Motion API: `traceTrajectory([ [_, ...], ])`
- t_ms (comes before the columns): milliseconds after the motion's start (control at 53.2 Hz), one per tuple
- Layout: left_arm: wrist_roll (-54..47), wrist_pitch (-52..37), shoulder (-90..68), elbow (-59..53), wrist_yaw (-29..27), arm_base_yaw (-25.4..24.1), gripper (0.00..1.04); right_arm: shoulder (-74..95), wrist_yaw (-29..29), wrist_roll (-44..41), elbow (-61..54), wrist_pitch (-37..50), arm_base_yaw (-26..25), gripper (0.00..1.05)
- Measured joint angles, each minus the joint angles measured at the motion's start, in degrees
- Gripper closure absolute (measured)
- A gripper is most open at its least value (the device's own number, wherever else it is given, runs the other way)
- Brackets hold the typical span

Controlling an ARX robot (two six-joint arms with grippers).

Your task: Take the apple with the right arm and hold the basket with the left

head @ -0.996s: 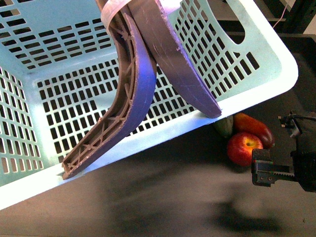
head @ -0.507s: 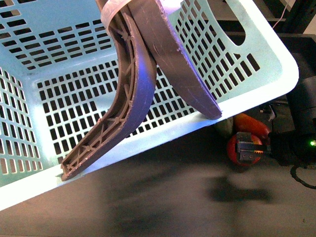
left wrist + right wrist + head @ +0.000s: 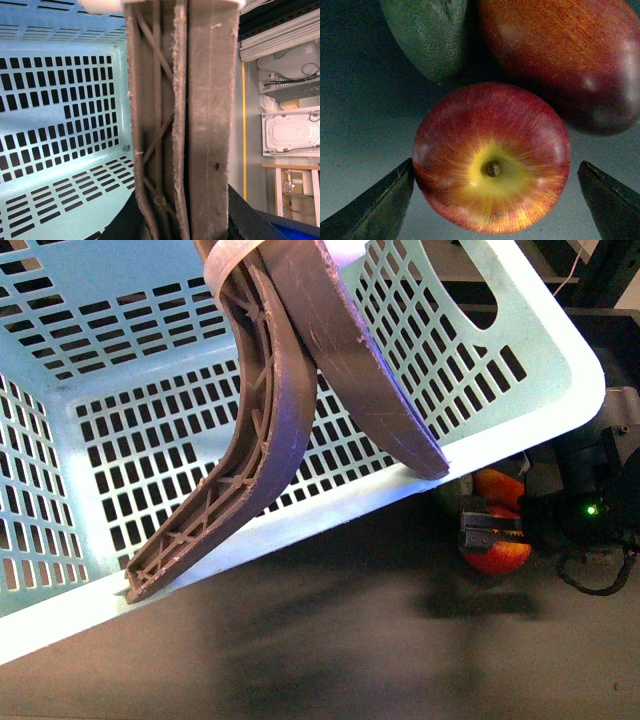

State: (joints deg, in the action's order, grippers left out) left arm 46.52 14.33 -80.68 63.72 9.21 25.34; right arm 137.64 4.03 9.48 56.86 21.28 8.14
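The right fingers (image 3: 375,205) are spread wide with the apple (image 3: 492,157) between them, stem dimple and yellow patch facing the wrist camera. One tip sits just beside the apple's skin and the other stands a little apart, so nothing is held. From the front they hang over the apple (image 3: 497,554), which rests on the dark counter (image 3: 350,660). A red-orange mango (image 3: 560,55) lies just beyond the apple, and a dark green fruit (image 3: 427,35) lies near it beside the mango. The basket (image 3: 545,425) is tilted, its pale rim close above the mango, beyond the apple. The left fingers (image 3: 127,222) are closed against both sides of its brown handles (image 3: 182,125), which a white band (image 3: 225,265) ties together.
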Motion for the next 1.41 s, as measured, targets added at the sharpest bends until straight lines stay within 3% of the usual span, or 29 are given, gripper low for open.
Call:
traceTrajectory([
  [319,0.02,0.0,0.0,0.0,0.0,0.0,0.87,1.42,-0.22,0.48,1.2,-0.35,0.13,0.09],
  [451,0.0,0.0,0.0,0.0,0.0,0.0,0.87,1.51,-0.37,1.27,1.03,-0.07,0.42,0.25],
  [846,0.0,0.0,0.0,0.0,0.02,0.0,0.87,-3.19,-0.46,1.77,-6.45,3.1,-1.2,0.26],
  [1071,0.0,0.0,0.0,0.0,0.02,0.0,0.87,-19.82,-2.36,1.7,-15.23,2.4,-5.81,0.26],
  [1409,0.0,0.0,0.0,0.0,0.02,0.0,0.87,-52.92,-7.17,1.86,-21.84,-10.47,-11.56,0.26],
])
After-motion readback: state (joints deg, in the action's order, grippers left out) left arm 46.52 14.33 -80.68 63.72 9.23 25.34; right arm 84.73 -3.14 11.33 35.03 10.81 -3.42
